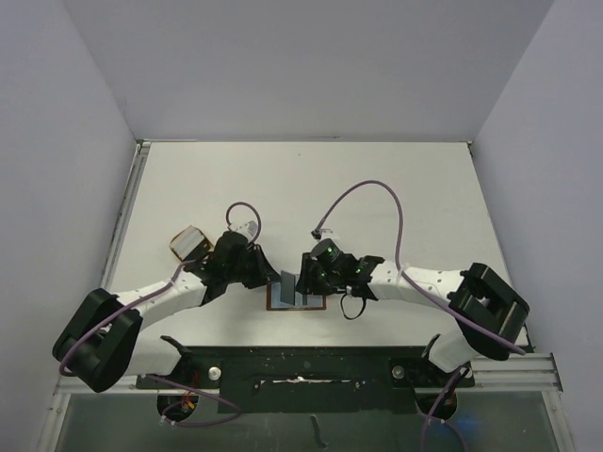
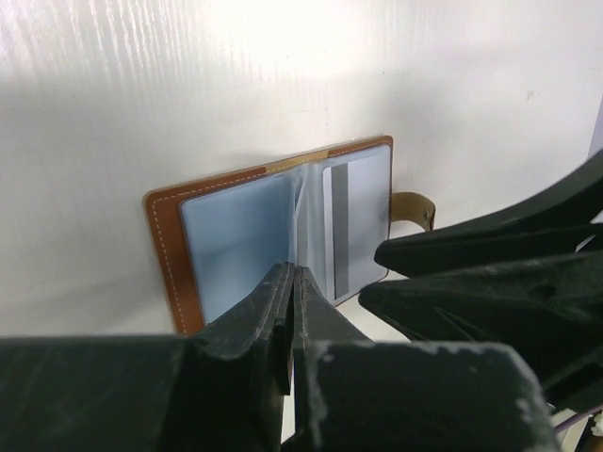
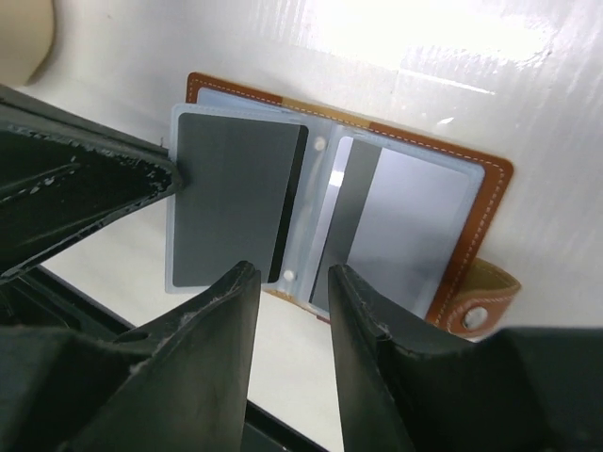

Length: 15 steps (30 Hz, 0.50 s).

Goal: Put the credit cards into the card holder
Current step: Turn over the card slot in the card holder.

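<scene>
The card holder (image 1: 279,305) lies open on the table between my two grippers, brown leather outside, pale blue inside (image 2: 231,231). My left gripper (image 2: 294,273) is shut on the left edge of a clear inner sleeve (image 3: 236,193), which it holds lifted off the holder; the sleeve has a dark grey credit card in it. A second pale grey credit card with a dark stripe (image 3: 405,235) sits in the right-hand pocket. It also shows in the left wrist view (image 2: 356,212). My right gripper (image 3: 287,273) is open and empty, just above the holder's near edge. The snap tab (image 3: 476,315) sticks out at the right.
A tan rectangular box (image 1: 190,243) sits on the table to the left, behind my left arm, and its edge shows in the right wrist view (image 3: 24,38). The two grippers (image 1: 275,281) (image 1: 306,281) are very close together over the holder. Grey walls enclose the white table (image 1: 301,188).
</scene>
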{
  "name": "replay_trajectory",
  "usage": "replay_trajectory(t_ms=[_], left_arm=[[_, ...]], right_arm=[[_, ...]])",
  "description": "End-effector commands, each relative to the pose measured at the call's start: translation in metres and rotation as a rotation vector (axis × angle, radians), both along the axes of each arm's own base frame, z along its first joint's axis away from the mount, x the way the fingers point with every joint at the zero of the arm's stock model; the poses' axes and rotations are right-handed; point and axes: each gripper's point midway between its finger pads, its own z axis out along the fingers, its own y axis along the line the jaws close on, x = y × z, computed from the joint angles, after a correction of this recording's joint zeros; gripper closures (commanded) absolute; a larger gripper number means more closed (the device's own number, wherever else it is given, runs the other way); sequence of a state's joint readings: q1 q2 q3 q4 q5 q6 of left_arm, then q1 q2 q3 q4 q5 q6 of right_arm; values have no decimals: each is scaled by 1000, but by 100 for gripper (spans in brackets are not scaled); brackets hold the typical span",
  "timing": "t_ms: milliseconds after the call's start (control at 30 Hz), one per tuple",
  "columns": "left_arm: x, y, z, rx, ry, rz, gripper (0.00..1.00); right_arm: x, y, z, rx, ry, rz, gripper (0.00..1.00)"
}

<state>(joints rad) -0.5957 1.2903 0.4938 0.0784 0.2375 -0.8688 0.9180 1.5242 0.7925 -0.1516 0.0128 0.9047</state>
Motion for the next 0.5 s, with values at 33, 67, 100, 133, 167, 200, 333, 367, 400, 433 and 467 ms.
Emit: replay_trajectory(t_ms=[33, 67, 100, 133, 167, 200, 333, 367, 400, 433, 467], left_arm=[[18, -7, 20, 40, -56, -32, 100], [19, -9, 21, 38, -54, -37, 100], [20, -11, 24, 31, -53, -41, 96], [20, -15, 26, 21, -52, -48, 91], [20, -18, 27, 11, -48, -52, 86], [19, -22, 29, -5, -43, -62, 82], [14, -32, 29, -28, -22, -80, 76], [12, -35, 28, -31, -17, -83, 75], [10, -37, 28, -34, -14, -87, 74], [9, -40, 27, -37, -10, -90, 73], [11, -46, 33, -48, -21, -97, 73]], right_arm=[[6, -14, 19, -15, -87, -21, 62], [6, -17, 18, -21, -90, -26, 62], [7, -20, 16, -24, -93, -31, 62], [7, -23, 15, -27, -93, -35, 62], [7, -25, 13, -27, -91, -39, 62], [7, -27, 11, -24, -89, -41, 62], [6, -33, 10, -9, -96, -49, 62], [7, -34, 11, -7, -99, -53, 62], [7, -36, 12, -4, -103, -54, 61], [7, -37, 12, 0, -107, -57, 61], [7, -38, 14, 3, -110, -59, 61]])
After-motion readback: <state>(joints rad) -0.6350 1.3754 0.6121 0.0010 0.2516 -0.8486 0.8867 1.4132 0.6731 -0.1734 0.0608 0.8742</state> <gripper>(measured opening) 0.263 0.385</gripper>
